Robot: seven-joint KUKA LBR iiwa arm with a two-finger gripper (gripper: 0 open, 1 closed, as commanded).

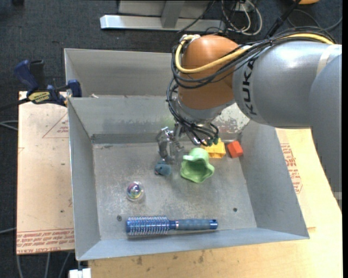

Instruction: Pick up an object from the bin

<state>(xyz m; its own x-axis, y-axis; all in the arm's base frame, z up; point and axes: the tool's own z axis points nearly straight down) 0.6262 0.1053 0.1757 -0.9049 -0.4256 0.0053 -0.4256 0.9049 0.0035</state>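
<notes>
At six o'clock in the bin [81, 179] lies a blue hairbrush [171, 225], with a shiny little ball [134, 191] at eight. Nearer centre, the gripper [167, 147] hangs seemingly just above a small blue-grey lump [162, 169]; wide or narrow, I cannot tell. A green cup [197, 166] crowds its three o'clock, so descending could clip it and knock the lump aside.

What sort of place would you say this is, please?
Probably a robotics lab: a KUKA arm over a grey metal bin of loose things, such as a blue hairbrush, and cables on the dark floor behind.
</notes>
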